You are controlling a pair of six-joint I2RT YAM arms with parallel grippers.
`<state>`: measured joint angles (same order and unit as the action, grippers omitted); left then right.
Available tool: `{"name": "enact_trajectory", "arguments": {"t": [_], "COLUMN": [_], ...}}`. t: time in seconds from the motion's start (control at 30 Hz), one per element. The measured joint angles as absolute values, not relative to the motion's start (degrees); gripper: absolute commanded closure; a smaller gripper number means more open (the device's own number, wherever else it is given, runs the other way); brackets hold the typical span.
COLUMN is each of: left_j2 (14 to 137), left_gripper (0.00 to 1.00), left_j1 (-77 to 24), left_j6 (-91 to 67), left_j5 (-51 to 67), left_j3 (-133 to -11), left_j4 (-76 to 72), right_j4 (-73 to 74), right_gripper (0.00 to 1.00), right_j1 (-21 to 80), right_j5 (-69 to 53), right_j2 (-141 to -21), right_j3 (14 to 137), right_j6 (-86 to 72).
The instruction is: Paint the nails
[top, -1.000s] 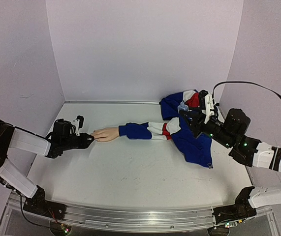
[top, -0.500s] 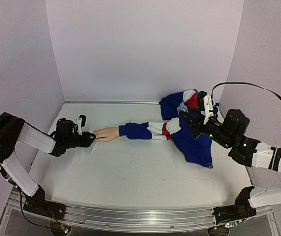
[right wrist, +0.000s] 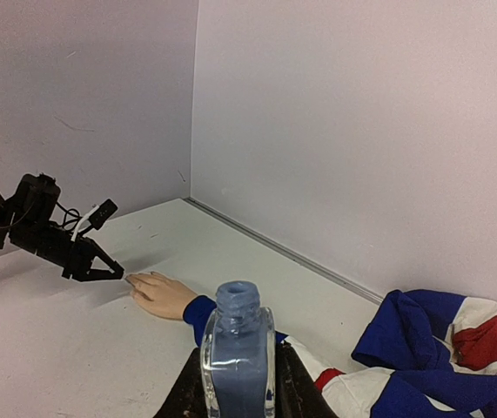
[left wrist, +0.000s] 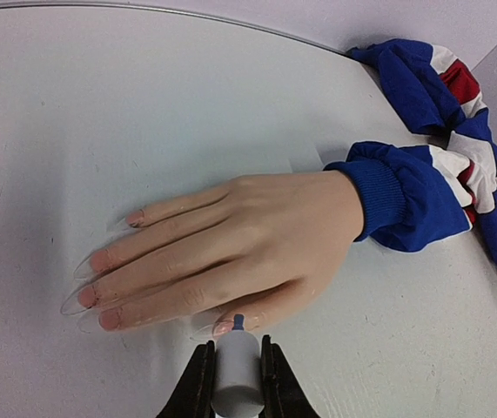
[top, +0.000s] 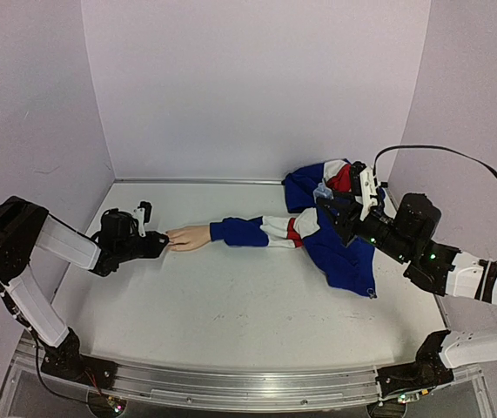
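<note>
A pretend hand lies flat on the white counter, palm down, with its fingers pointing toward the left arm. Its nails are long and see-through at the tips (the thumb nail is the one nearest the claw). The left claw is squeezed tight on a small grey cap. A tiny brush pokes out of the cap and sits right at the thumb's tip. I cannot tell if it touches the nail.

A blue cuff hugs the wrist, and the blue, white and red sleeve trails off to the right. Over there the right claw is clamped around a clear bottle. It holds the bottle upright over the bunched-up cloth, and the bottle's top is open.
</note>
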<state>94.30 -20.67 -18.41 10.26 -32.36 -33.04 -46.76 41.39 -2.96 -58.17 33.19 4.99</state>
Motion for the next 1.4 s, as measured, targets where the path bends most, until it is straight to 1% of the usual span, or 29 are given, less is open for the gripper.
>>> {"name": "enact_trajectory", "arguments": {"t": [1.4], "left_j2": [95.83], "left_gripper": [1.00], "left_j1": [-20.67], "left_j6": [-20.01], "left_j5": [10.20], "left_j3": [-33.01], "left_j4": [-31.03], "right_j4": [-46.81], "right_gripper": [1.00], "right_j1": [41.39], "right_j5": [-3.22], "right_j2": [-59.33], "right_j3": [33.19], "right_j6": [4.99]}}
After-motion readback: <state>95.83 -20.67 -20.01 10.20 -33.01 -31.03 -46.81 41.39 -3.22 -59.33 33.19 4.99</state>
